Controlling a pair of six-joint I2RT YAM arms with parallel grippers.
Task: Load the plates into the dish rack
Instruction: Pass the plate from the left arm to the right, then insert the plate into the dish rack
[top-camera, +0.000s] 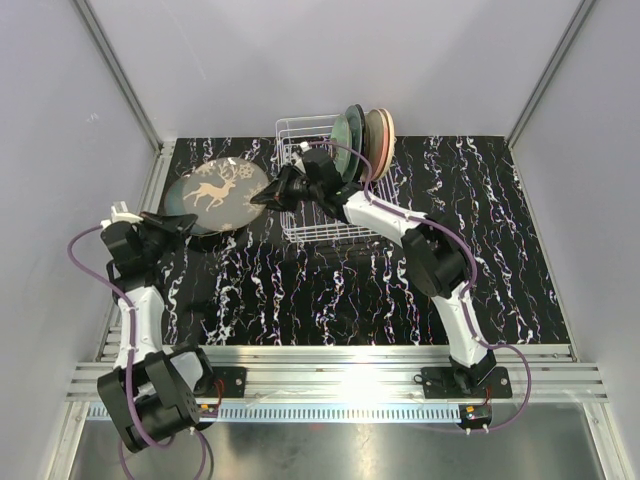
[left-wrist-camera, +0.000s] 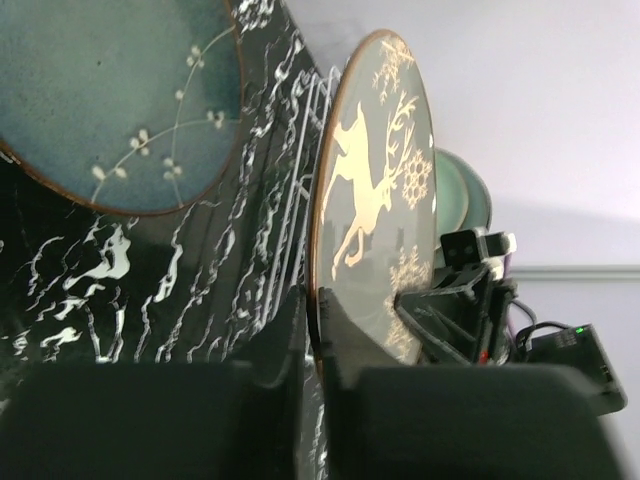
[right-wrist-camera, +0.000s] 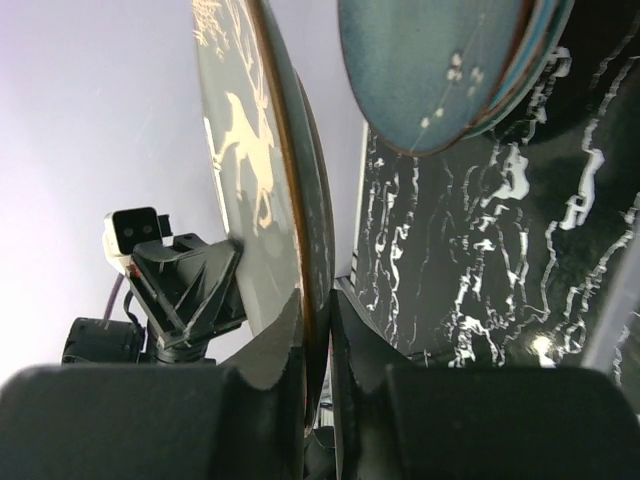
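A grey-brown plate with a white deer (top-camera: 220, 185) hangs tilted over the table's left side, left of the white wire dish rack (top-camera: 315, 225). My left gripper (top-camera: 196, 222) is shut on its near-left rim, pinching the edge (left-wrist-camera: 315, 305). My right gripper (top-camera: 262, 197) clamps the opposite rim, one finger on each face (right-wrist-camera: 318, 300). The deer plate (left-wrist-camera: 375, 180) hangs tilted between the two grippers. Several plates (top-camera: 365, 135), green, beige and peach, stand upright at the rack's far right end. A mint-green floral plate (left-wrist-camera: 110, 90) lies on the table below the held one.
The floral plate (right-wrist-camera: 430, 60) tops a small stack on the black marbled table (top-camera: 330, 290). Grey walls close in the left, back and right. The right arm reaches across the rack's left half.
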